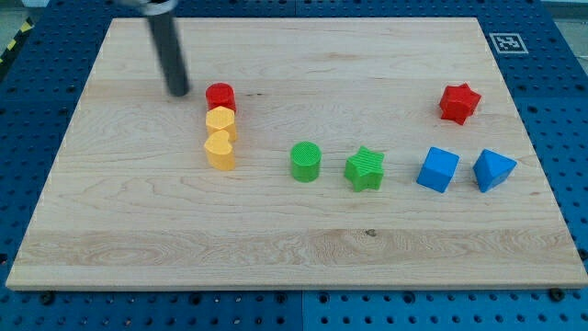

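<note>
My tip (pixel 178 91) rests on the wooden board at the upper left, a short way left of the red cylinder (pixel 220 97), not touching it. Just below that cylinder stands a yellow block (pixel 220 121), and right under it a yellow heart-shaped block (pixel 220 150); the three form a tight column. Further right sit a green cylinder (pixel 306 162) and a green star (pixel 366 169).
A blue cube (pixel 437 169) and a blue angular block (pixel 493 170) sit at the right. Above them stands a red star (pixel 459 103). The board (pixel 294 248) lies on a blue perforated table, with a marker tag (pixel 507 42) at its top right corner.
</note>
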### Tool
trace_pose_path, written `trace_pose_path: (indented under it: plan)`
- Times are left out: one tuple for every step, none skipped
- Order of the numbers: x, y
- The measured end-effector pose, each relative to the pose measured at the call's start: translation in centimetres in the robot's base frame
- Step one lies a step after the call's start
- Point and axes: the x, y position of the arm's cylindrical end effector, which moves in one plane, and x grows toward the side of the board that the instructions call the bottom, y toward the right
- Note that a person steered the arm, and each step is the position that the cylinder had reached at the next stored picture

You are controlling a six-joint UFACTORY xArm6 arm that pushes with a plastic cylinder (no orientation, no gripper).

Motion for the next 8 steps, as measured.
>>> trace_pose_path:
  plan:
    - [1.8, -0.1]
    - [1.5, 0.5]
    - [1.4, 4.2]
    - [1.8, 9.0]
    - [1.9, 13.9]
    - [1.9, 17.0]
    - [1.5, 17.0]
    - [0.2, 16.8]
